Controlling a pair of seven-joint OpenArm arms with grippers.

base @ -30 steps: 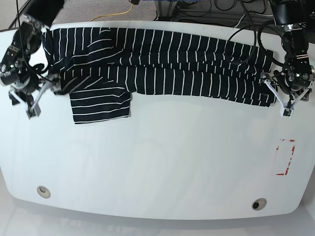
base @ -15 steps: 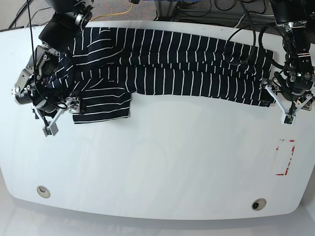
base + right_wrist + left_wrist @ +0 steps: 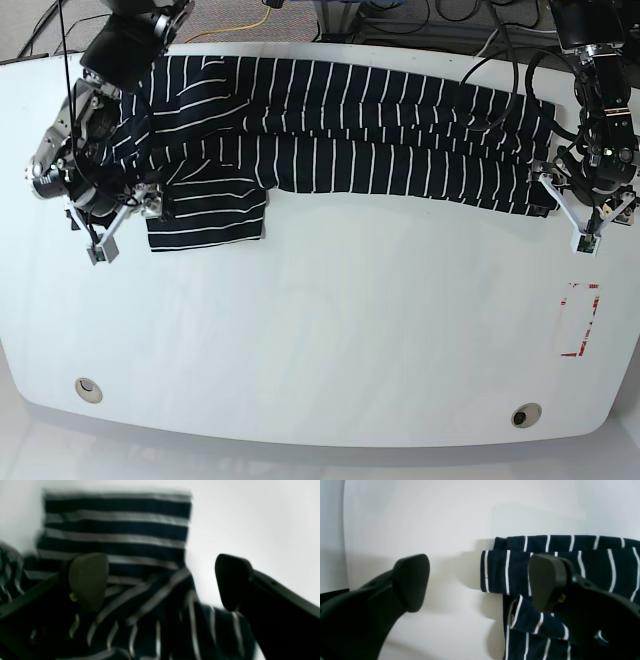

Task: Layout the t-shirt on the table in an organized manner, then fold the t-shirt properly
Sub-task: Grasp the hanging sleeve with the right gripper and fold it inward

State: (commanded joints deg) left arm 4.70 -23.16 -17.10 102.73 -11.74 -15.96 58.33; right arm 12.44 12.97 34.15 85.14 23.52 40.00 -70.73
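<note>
Lying across the far part of the white table [image 3: 320, 340] in the base view, the striped t-shirt [image 3: 340, 140] stretches as a long folded band from left to right, with one sleeve [image 3: 208, 212] sticking out toward the near side at its left end. The right gripper [image 3: 122, 222] sits at that left end beside the sleeve, and the left gripper [image 3: 566, 207] sits at the band's right end, far of a small red marking [image 3: 580, 320]; two round holes [image 3: 89, 389] lie along the near edge. Through the left wrist camera, the left gripper [image 3: 478, 582] stands wide apart and holds nothing: one finger [image 3: 411, 581] is over bare table [image 3: 420, 517], the other over the layered edge of the t-shirt [image 3: 505, 572]. Through the blurred right wrist camera, the right gripper [image 3: 161, 580] is likewise spread wide and empty, hovering above the sleeve [image 3: 117, 527] and bunched cloth.
</note>
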